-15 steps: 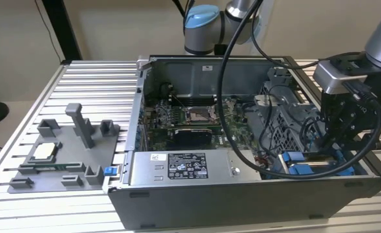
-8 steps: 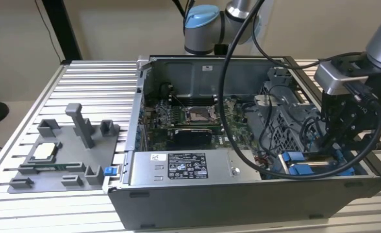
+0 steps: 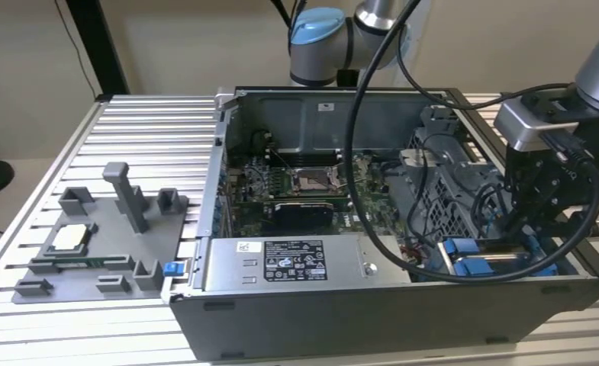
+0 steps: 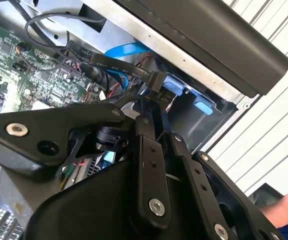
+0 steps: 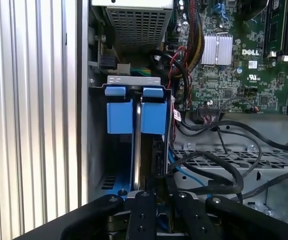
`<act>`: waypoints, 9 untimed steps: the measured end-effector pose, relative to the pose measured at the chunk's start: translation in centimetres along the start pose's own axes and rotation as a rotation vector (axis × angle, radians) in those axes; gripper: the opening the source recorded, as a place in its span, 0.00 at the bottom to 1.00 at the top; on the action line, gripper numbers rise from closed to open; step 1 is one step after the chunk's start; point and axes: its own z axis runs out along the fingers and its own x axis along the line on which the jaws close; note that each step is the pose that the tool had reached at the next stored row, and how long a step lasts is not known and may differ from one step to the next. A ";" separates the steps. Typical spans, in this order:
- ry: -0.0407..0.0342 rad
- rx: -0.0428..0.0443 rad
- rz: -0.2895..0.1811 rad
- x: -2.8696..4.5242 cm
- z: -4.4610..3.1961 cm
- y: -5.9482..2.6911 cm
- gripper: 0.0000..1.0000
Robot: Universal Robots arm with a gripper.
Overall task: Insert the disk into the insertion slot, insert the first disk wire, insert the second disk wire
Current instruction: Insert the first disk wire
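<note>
Pincer (image 4: pixel 152 100) nearly closed, pinching black wire plug (image 4: pixel 156 81) over slot (image 5: pixel 96 145), exterior view's near right. Disk (image 5: pixel 153 117) looks seated; neither wire visibly connected yet.

Your claw (image 3: pixel 521 229) sits low in the case's (image 3: pixel 381 320) near corner on the exterior view's right, and room there is tight. The slot (image 5: pixel 134 80) with its blue tabs (image 5: pixel 115 92) lies just under it and to its left. The case wall runs close along one side, and black cables (image 5: pixel 218 170) crowd the other. A thick cable (image 3: pixel 352 137) loops across the open middle. The power-supply box (image 3: pixel 340 263) blocks the near edge. On the exterior view's left, the desk (image 3: pixel 146 122) is open beyond the grey tray (image 3: pixel 95 252).
</note>
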 end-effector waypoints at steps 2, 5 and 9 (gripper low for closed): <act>-0.0047 0.0000 0.000 0.00 0.06 -0.02 0.00; -0.0088 0.0000 0.000 0.00 0.14 -0.05 0.00; -0.0091 0.0000 0.000 0.01 0.17 -0.14 0.00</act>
